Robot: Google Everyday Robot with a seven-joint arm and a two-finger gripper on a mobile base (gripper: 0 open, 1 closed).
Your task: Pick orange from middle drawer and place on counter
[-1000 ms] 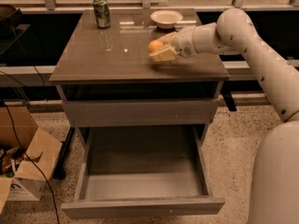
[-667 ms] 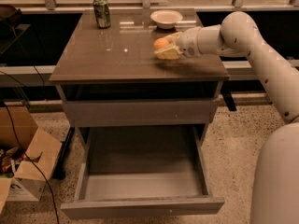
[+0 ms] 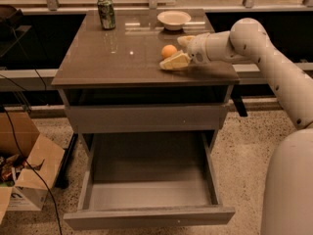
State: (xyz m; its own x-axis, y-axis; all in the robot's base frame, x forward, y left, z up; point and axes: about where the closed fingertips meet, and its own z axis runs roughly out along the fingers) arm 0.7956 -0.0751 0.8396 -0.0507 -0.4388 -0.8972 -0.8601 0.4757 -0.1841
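Grey-brown and glossy, the counter (image 3: 122, 58) carries a white bowl (image 3: 174, 19) near its back edge. The orange (image 3: 169, 51) sits on the counter just in front of the bowl, nearer the front edge, with its faint reflection under it. The gripper (image 3: 180, 51) is low over the counter, in front of the bowl and slightly right of it, reaching in from the right on a white arm (image 3: 254, 43). Its pale fingers (image 3: 175, 61) are spread apart, one on the side toward the bowl and one on the side away from it. The orange lies at their open tips and they are not clamped on it. Whether the finger farther from the bowl touches the fruit cannot be told.

A green can (image 3: 106, 12) stands upright well to the left of the bowl, also near the back edge.

Below the bowl, under the counter, comes a dark gap and then a closed grey front (image 3: 146, 117). Lower still, the drawer (image 3: 146, 195) is pulled far out, showing a bare grey floor and sides with nothing seen inside.

Far down and to the left of the bowl, on the speckled floor (image 3: 239, 151), an open cardboard box (image 3: 29, 173) stands beside the cabinet, with black cables (image 3: 19, 131) trailing near it.
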